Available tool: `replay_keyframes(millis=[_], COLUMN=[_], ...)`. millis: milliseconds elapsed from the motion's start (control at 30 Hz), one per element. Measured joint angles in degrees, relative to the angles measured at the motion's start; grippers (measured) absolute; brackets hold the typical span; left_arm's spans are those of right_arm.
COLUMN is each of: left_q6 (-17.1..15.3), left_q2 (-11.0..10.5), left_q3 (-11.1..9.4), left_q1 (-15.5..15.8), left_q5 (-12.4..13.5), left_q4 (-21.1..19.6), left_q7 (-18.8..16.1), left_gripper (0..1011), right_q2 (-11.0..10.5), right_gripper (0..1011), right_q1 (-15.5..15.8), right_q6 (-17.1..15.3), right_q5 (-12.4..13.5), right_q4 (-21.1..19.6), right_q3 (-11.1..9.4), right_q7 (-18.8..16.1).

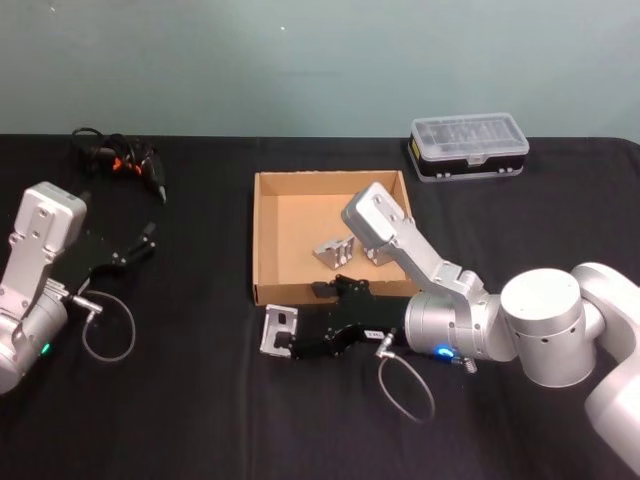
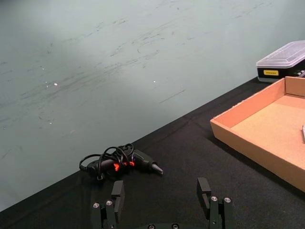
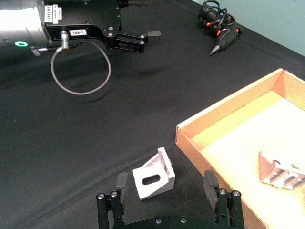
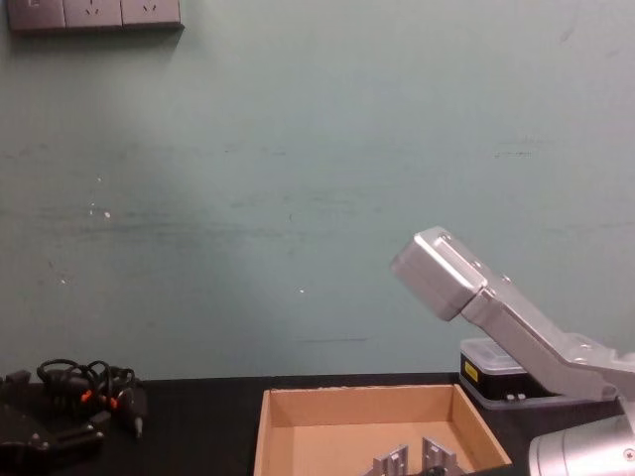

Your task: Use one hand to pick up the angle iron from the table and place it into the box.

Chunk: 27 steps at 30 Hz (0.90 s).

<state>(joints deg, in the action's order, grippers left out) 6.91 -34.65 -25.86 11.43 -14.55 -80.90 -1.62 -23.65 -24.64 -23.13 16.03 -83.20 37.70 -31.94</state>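
Note:
A silver angle iron [image 1: 279,329] lies on the black table [image 1: 200,410], just in front of the near left corner of the cardboard box [image 1: 298,215]. My right gripper [image 1: 300,322] is low over the table and open. In the right wrist view the angle iron [image 3: 154,178] sits between its two spread fingers [image 3: 121,184], touching neither. Two more angle irons [image 1: 333,252] lie inside the box, toward its near wall. My left gripper [image 1: 140,246] rests open at the table's left side, nothing between its fingers [image 2: 117,192].
A black corded tool with orange marks [image 1: 125,160] lies at the back left. A black plastic case with a clear lid [image 1: 468,147] stands at the back right, behind the box. A cable loop [image 1: 405,385] hangs by the right wrist.

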Motion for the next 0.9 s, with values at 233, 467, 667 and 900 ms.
replay_keyframes(millis=[233,467,667,900], left_q6=[0.0,0.0,0.0,0.0], left_q2=[0.0,0.0,0.0,0.0], left_q3=[0.0,0.0,0.0,0.0], left_q1=[0.0,0.0,0.0,0.0], left_q5=[0.0,0.0,0.0,0.0], left_q4=[0.0,0.0,0.0,0.0], left_q7=[0.0,0.0,0.0,0.0], left_gripper=[1000,1000,1000,1000], right_q2=[0.9,1.8,2.3,2.8], right_gripper=[1000,1000,1000,1000], right_q1=[-0.4,-0.7,-0.8,-0.8], right_q6=[0.0,0.1,0.3,0.4], right_q5=[0.0,-0.2,-0.3,-0.6], right_q4=[1.4,2.9,3.6,4.0], right_q3=[0.3,0.6,0.8,1.0], right_q7=[0.3,0.5,0.6,0.6])
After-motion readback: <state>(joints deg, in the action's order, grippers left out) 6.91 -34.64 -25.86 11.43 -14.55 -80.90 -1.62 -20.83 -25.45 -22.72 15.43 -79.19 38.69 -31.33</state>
